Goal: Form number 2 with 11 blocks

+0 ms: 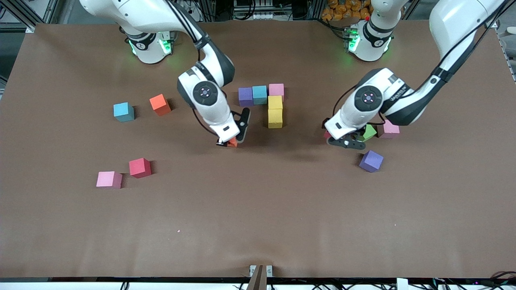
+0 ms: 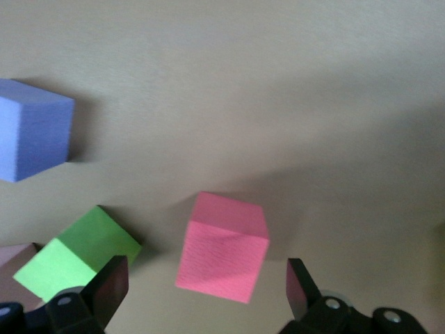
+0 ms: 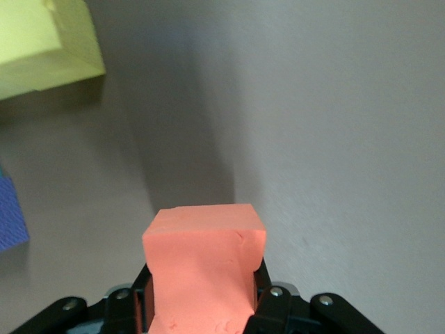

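An orange-red block (image 1: 232,142) is held clamped in the right gripper (image 1: 230,141) over bare table beside the two stacked yellow blocks (image 1: 275,113), presumably to extend the unfinished number 2 (image 1: 265,102), in which five blocks are counted. The left gripper (image 1: 346,141), jaws wide apart, is poised over a red block (image 2: 222,248) beside the green cube (image 1: 368,132), seemingly for the next pick. Eight loose blocks are counted on the table.

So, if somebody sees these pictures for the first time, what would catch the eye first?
Probably the partly built figure of five abutting cubes in the middle of the table: purple, blue and pink in a row, two yellow below. Next to it, the right tool is shut on an orange-red cube. Toward the left arm's end, the left tool stands open over a red cube, beside a green cube.
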Controlling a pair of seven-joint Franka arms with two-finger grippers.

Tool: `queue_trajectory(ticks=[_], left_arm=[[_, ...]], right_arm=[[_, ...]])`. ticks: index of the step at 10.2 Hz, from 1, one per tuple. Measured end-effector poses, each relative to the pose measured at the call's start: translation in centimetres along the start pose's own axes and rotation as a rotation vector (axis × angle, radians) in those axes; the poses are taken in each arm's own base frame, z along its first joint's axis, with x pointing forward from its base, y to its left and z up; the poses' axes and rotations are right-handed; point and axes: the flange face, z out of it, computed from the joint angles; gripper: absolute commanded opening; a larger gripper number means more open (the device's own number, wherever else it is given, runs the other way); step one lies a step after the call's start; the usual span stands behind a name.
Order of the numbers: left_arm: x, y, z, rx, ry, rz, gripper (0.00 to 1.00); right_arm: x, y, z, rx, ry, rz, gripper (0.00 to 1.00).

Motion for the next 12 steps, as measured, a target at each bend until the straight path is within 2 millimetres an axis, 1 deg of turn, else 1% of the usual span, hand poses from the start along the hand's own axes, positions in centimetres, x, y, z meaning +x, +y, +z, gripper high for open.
queue_trajectory(ticks=[1,2,3,5,7,9,12], left_arm=[[-0.5,0.7,0.2,0.003,0.011,0.024,1.00],[-0.8,0.9,0.7,0.006,0.021,0.041,1.00],[-1.2,0.9,1.2,-0.012,0.039,0.050,1.00],[-1.7,0.0,2.4,-0.059,0.068,0.074,1.00],[-1.9,-0.6,2.8,-0.064,0.066,0.090,1.00],[-2.1,-0.5,3.0,-0.057,0.064,0.103,1.00],[-2.4,-1.8,4.8,-0.006,0.065,0.141,1.00]], right_arm=[[1.1,-1.1,0.5,0.003,-0.002,-0.024,0.36],[2.4,-2.1,1.1,0.006,-0.004,-0.043,0.36],[3.8,-3.3,1.9,0.010,-0.006,-0.046,0.36],[6.2,-6.0,3.6,0.019,-0.017,-0.033,0.36],[7.2,-7.5,4.4,0.024,-0.025,-0.041,0.36],[7.4,-7.8,4.4,0.024,-0.027,-0.011,0.35],[8.2,-9.4,4.5,0.024,-0.031,0.017,0.35]])
